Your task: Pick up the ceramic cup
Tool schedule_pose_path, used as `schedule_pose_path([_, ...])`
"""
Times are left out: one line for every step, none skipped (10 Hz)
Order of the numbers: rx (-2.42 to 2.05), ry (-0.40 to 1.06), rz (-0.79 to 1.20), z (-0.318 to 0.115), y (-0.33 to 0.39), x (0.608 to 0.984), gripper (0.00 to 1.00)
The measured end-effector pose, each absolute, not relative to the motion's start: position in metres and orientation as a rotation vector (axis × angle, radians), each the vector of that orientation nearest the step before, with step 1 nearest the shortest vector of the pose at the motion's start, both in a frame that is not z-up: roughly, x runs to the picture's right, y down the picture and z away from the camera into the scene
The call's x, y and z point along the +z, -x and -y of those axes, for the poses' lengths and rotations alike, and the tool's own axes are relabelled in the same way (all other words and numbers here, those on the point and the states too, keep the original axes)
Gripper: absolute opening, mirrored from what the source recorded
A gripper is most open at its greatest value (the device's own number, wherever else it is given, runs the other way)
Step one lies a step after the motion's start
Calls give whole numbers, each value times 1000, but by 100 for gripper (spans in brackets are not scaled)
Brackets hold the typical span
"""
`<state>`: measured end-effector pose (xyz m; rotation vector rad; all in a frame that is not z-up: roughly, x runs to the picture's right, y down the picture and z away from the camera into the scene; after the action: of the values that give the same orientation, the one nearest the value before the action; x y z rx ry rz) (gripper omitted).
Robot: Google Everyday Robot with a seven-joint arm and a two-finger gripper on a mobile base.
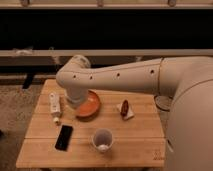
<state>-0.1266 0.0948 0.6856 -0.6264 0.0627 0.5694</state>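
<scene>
Ceramic cup (103, 140): upright on the wooden tabletop (140, 145), near the front edge at centre, mouth open upward, nothing touching it. Black phone (63, 137) lies flat to its left, apart. Behind the cup: shallow orange bowl (91, 106); a white bottle (55, 106) lies on its side at the far left; a small dark-and-white item (125, 108) sits to the right. Gripper (75, 102): well above the bowl's left rim, beneath the bent arm (120, 77), well apart from the cup. Open or closed: cannot tell.
</scene>
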Motion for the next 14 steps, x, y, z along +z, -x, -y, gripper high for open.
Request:
schedule_pose_path([579, 625, -71, -95, 119, 685, 71])
schedule_pose_path([593, 622, -88, -98, 105, 684, 71])
schedule_pose_path([615, 616, -109, -103, 82, 681, 71])
schedule_pose_path([631, 613, -121, -107, 65, 680, 71])
schedule_pose_path([657, 610, -133, -115, 40, 677, 71])
schedule_pose_path([684, 606, -142, -121, 19, 675, 71])
schedule_pose_path([710, 606, -147, -130, 4, 676, 71])
schedule_pose_path([733, 611, -154, -141, -8, 679, 71])
schedule_pose_path([756, 619, -161, -152, -14, 686, 71])
schedule_pose_path([768, 624, -168, -161, -18, 694, 71])
schedule_pose_path([778, 633, -173, -168, -19, 701, 71])
schedule_pose_path([787, 641, -178, -176, -20, 708, 71])
schedule_pose_path([795, 650, -181, -182, -20, 714, 71])
schedule_pose_path([805, 657, -181, -188, -21, 719, 71])
